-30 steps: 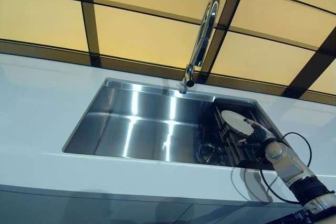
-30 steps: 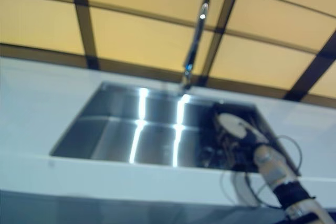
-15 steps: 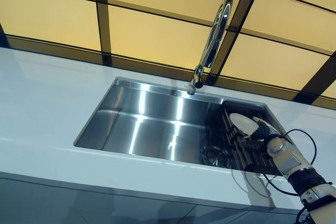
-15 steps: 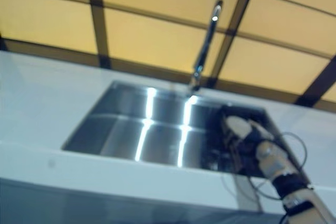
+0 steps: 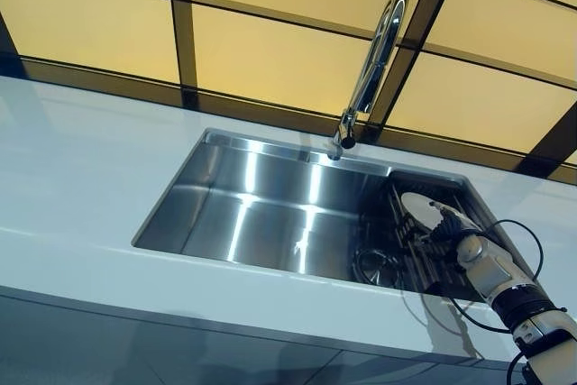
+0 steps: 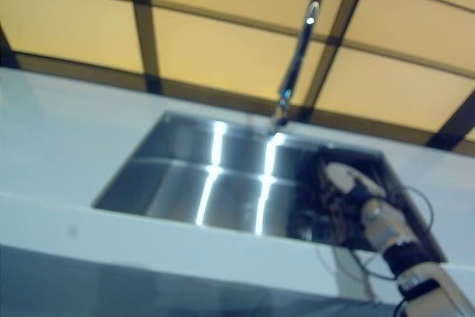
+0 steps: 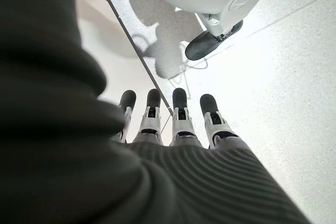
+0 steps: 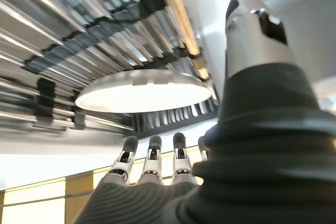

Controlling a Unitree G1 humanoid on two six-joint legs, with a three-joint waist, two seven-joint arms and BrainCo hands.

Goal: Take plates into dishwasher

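Partly hidden plate [image 5: 420,207] behind right hand [image 5: 448,232]

A sink [image 5: 252,214] is set into the bench [image 5: 72,178], with the tap [image 5: 370,65] rising behind it. A rack [image 5: 424,254] fills the sink's right end and holds a plate [image 5: 424,209]. The right hand [image 5: 448,230] is just beside the plate.

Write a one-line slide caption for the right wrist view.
Right hand, fingers straight, reaches toward a white plate lying on the metal rack in the sink.

Both hands' fingers [image 8: 152,157] straight, relaxed
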